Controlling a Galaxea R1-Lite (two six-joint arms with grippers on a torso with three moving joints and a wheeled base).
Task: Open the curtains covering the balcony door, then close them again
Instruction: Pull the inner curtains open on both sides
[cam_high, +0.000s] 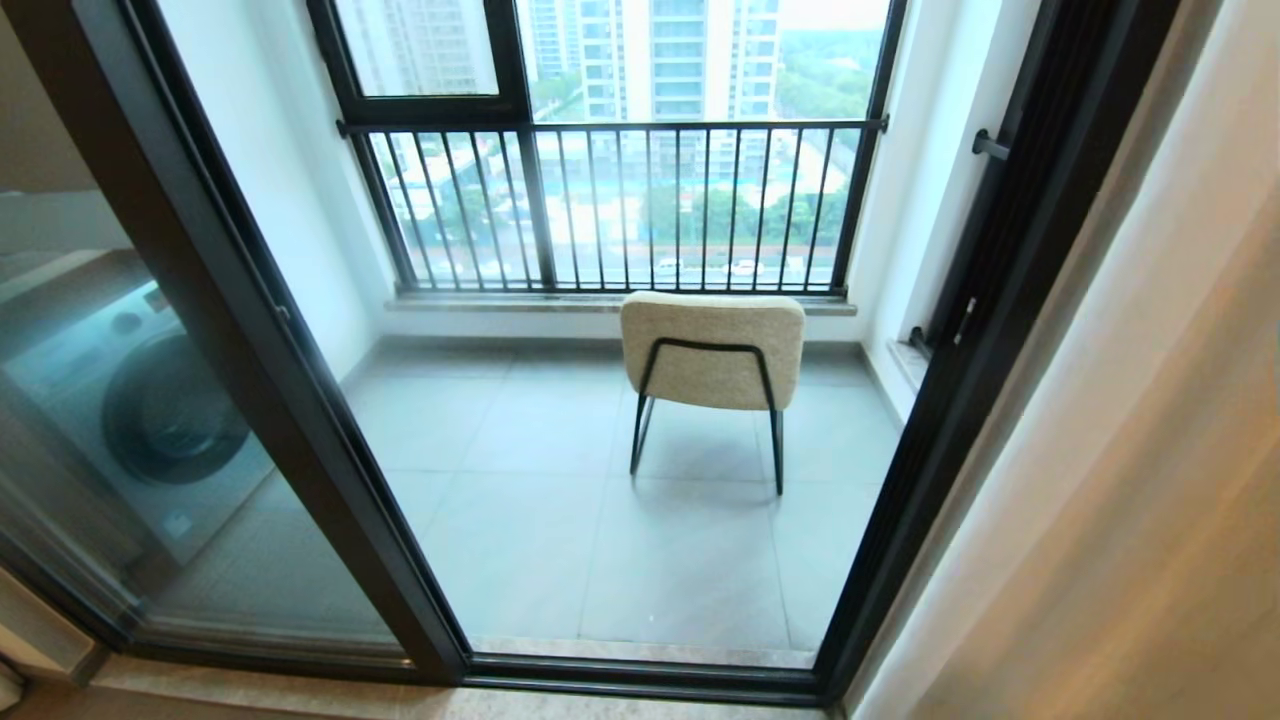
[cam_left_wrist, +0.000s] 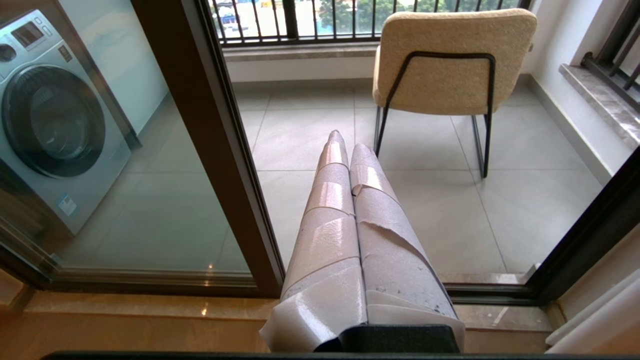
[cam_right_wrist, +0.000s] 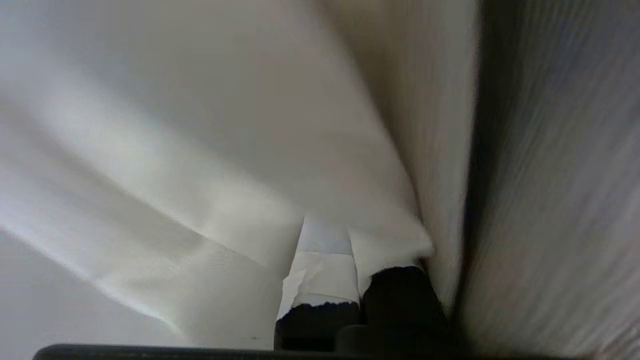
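The curtains (cam_high: 1120, 330) hang bunched at the right edge of the head view, white folds beside a beige drape (cam_high: 1215, 560). The balcony door (cam_high: 240, 330) stands uncovered, its dark frame around a glass pane (cam_high: 110, 420) on the left. My right gripper (cam_right_wrist: 334, 227) is pushed into the white curtain (cam_right_wrist: 210, 165); its taped fingers (cam_right_wrist: 320, 280) lie together, shut, and fabric drapes over their tips, hiding whether any is pinched. My left gripper (cam_left_wrist: 345, 142) is parked low before the door's sill, shut and empty. Neither arm shows in the head view.
A beige chair (cam_high: 712, 350) on black legs stands on the tiled balcony floor (cam_high: 560, 520). A washing machine (cam_high: 165, 410) sits behind the left pane. A black-barred railing window (cam_high: 620, 205) closes the balcony's far side. The door's bottom track (cam_high: 640, 680) runs across the floor.
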